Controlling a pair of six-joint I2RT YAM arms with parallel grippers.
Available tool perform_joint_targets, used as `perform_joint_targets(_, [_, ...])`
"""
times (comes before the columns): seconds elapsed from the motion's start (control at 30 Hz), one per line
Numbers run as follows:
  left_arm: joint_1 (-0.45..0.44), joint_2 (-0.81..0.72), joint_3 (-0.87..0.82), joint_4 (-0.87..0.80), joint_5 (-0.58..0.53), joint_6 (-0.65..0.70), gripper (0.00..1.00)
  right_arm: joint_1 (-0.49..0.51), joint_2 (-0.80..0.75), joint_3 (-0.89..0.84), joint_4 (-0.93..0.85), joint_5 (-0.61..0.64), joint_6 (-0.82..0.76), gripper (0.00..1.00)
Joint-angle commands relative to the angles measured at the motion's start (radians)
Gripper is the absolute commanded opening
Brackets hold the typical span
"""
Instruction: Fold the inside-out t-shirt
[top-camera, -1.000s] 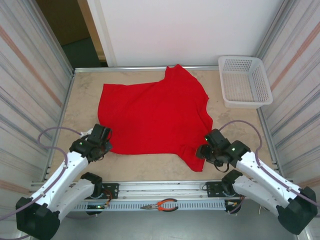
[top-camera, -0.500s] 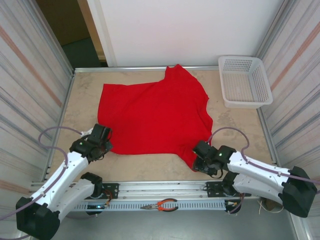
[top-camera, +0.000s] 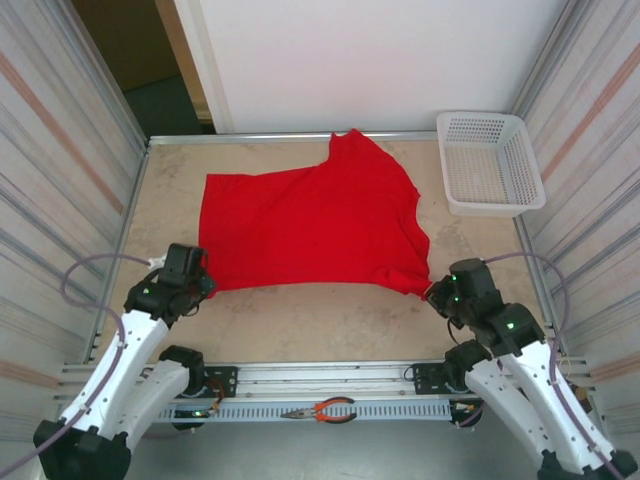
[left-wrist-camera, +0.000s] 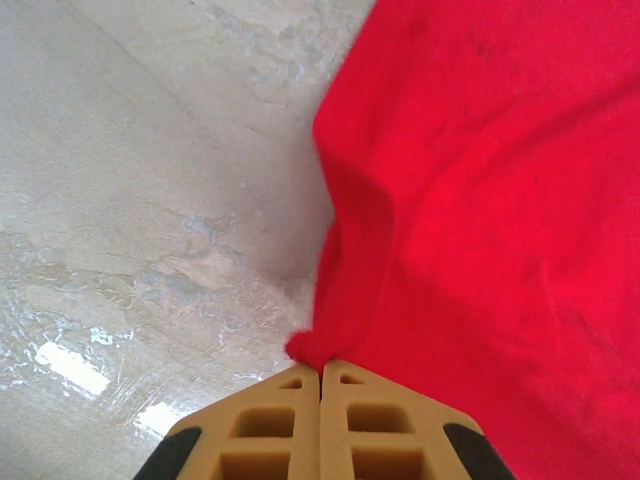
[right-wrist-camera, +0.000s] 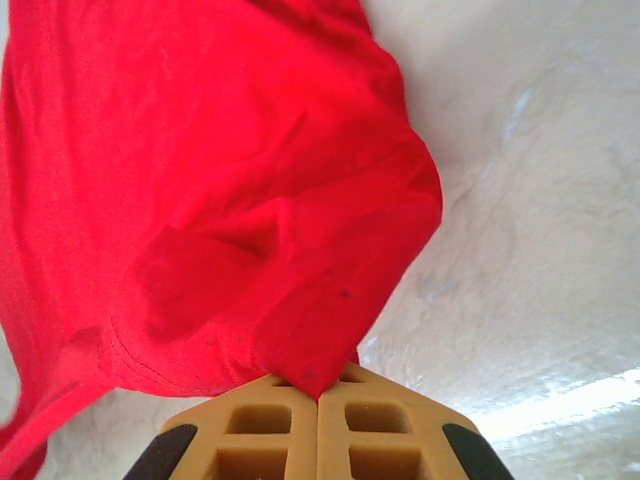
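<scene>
We have both pincers closed on the red t-shirt (top-camera: 310, 225), which lies spread over the middle and far part of the table (top-camera: 300, 325). The left gripper (top-camera: 196, 284) nips its near-left corner and the right gripper (top-camera: 436, 291) a bunched near-right corner, so we judge the first fold is just starting; the next move calls for pulling both corners apart to stretch the near edge taut. The wrist views show jaws pressed together with red cloth caught at their tips, too small to confirm from the top view, which instead gives the whole outline, perhaps with a sleeve at the far edge.
</scene>
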Motion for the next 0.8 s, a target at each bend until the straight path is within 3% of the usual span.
perform_joint_targets(0.0, [0.025, -0.03, 0.025, -0.06, 0.025, 0.04, 0.0, -0.049, -0.019, 0.043, -0.133, 0.002, -0.071, 0.0])
perform_joint_targets(0.2, [0.037, -0.081, 0.044, -0.106, 0.025, 0.04, 0.0, -0.069, -0.056, 0.137, -0.204, 0.097, -0.072, 0.0])
perform_joint_targets(0.4, [0.037, -0.178, 0.109, -0.056, 0.062, 0.07, 0.0, -0.069, -0.041, 0.253, -0.174, 0.067, -0.119, 0.0])
perform_joint_targets(0.57, [0.037, -0.178, 0.172, 0.043, 0.168, 0.151, 0.0, -0.069, 0.005, 0.318, -0.163, 0.041, -0.176, 0.0])
perform_joint_targets(0.77, [0.037, -0.144, 0.116, 0.039, 0.309, 0.177, 0.0, -0.07, 0.005, 0.251, -0.143, -0.018, -0.158, 0.0])
